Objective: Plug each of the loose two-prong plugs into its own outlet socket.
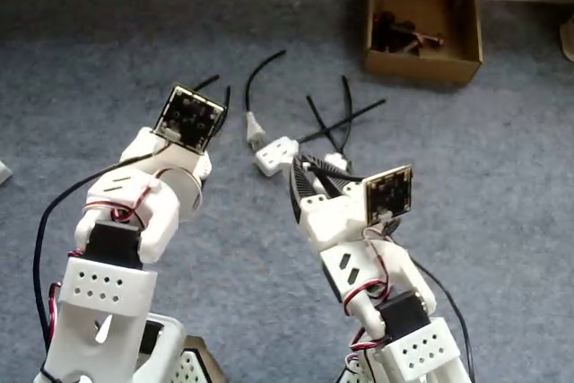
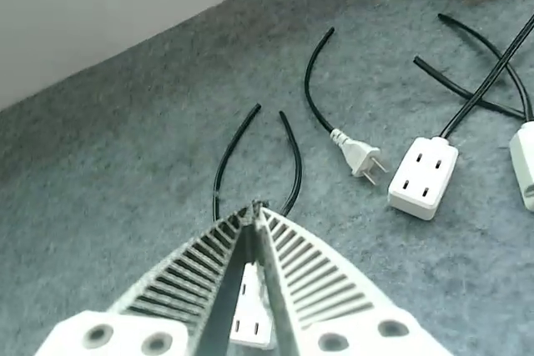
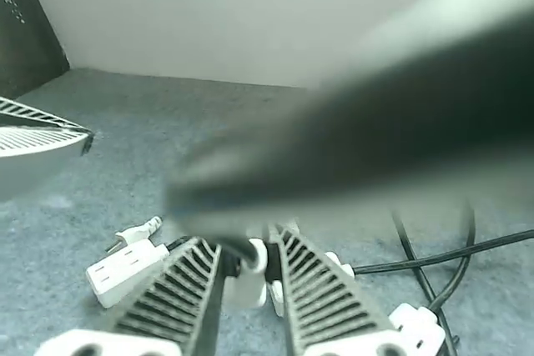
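— First, the left gripper?
— Pressed together at the tips, low over the grey carpet. Shut above a white socket piece, glimpsed through the slit between the fingers. Not clamped, merely lying underneath.
— Anything past the tips?
— A pair of black cords, fanning out from right at the tips and ending loose on the carpet.
— And the right gripper?
— Pinching a white plug with a black cord attached. Partly veiled by a dark smear close across the lens.
— Now the loose plug?
— Flat on the carpet between the two arms, prongs aimed at an outlet socket, near it but apart. Trails a black cord curving off toward the wall.
— That socket, then?
— Slots up, nothing plugged in, just beside the right gripper in the high view. Matched by a second socket on the gripper's other side, among crossed black cables.
— Anything else about?
— A cardboard box at the far edge, well apart from both arms, with dark odds and ends inside.
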You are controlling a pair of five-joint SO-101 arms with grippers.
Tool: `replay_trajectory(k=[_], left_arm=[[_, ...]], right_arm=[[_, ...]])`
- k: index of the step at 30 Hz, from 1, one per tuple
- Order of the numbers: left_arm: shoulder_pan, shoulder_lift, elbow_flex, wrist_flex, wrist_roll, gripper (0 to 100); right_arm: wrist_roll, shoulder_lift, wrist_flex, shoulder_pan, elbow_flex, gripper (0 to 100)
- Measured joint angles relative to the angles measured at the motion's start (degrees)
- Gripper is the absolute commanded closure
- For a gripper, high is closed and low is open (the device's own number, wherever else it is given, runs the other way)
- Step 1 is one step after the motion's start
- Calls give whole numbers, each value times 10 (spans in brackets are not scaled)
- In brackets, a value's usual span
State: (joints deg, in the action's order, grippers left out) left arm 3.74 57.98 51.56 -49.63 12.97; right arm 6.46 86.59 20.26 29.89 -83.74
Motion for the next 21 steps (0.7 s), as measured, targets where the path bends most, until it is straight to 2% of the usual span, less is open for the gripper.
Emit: replay_trajectory(k=[7,14,21], left_arm=[[-48,3,47,-8,-16,995],[-53,4,56,-8,-16,995],[-53,4,56,-8,-16,995]], right_arm=[[-25,0,84,-7,64,993],[-77,-3,166,-8,139,993],[-84,-152,242,-37,275,993]])
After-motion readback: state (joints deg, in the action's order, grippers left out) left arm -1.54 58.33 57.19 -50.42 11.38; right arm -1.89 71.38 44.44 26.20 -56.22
